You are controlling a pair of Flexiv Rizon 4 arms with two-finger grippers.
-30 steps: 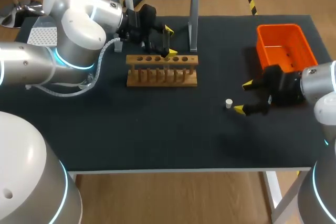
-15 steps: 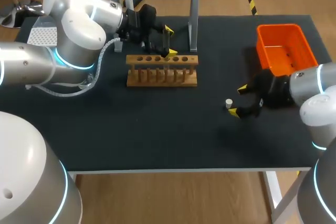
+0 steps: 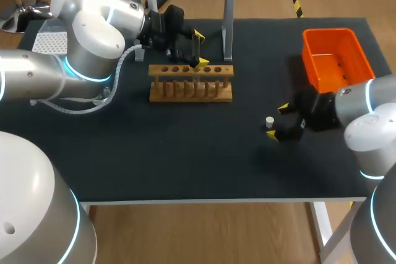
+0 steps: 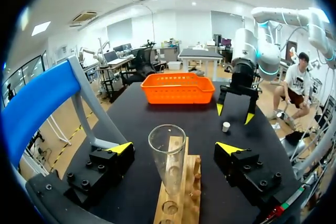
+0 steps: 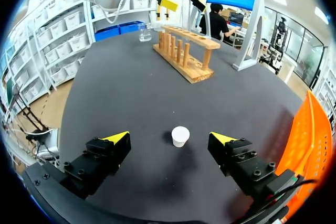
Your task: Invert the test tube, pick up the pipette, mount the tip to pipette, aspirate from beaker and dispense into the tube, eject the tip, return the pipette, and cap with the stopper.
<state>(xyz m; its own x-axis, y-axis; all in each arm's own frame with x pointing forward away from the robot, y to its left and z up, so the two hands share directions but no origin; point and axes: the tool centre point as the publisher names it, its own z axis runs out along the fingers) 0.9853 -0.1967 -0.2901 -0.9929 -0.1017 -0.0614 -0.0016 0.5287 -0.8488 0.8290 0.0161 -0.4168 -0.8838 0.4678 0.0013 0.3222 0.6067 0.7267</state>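
2 setups for capping: the right gripper (image 3: 278, 121), spread wide, straddles the small white stopper (image 3: 270, 120), seemingly to pinch it; the left gripper (image 3: 200, 47), also open, flanks the clear glass test tube (image 4: 168, 156) in the wooden rack (image 3: 190, 85).

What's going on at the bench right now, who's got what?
Neither arm holds anything. The left gripper is open around the glass test tube, which stands upright, mouth up, in the wooden rack. Nothing is clamped on the glass. The right gripper is low over the table and also open. The small white stopper stands between its two sides, untouched.
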